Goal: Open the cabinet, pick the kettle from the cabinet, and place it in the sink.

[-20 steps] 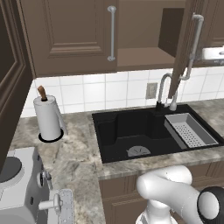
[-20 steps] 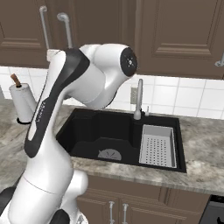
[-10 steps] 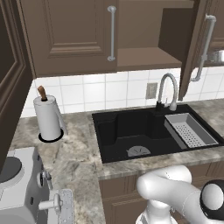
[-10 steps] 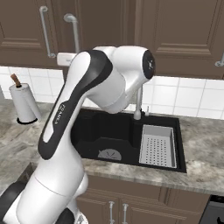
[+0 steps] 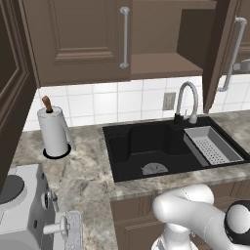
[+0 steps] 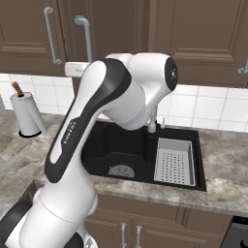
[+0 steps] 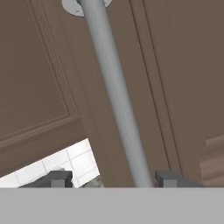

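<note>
Grey marbled table [image 5: 88, 171] runs across the front of a rendered kitchen, with a white appliance at its near left corner and a white paper-towel roll [image 5: 54, 131] standing further back. Set into the table is the sink [image 5: 146, 146], a black basin with a round drain, a grey perforated tray [image 5: 212, 145] resting in its right side and a curved faucet [image 5: 187, 100] behind it.

Above the tiled wall hangs the cabinet [image 5: 78, 39]. Its right door [image 5: 222, 49] is swung out, showing a lighter brown shelf [image 5: 163, 63]. No kettle can be seen on the part of the shelf in view; it may sit deeper or higher, so its place cannot be told.

In the hand view, the hand [image 7: 114, 178] is at the door's silver bar handle [image 7: 116, 96]. Its two dark fingertips stand apart, one on each side of the bar, not pinching it.

The door-opening step looks about done. A good next move would be to back the hand straight off the bar without knocking the door shut, then face the open shelf to find the kettle.

No writing can be read with any confidence; faint lettering runs along the arm.
</note>
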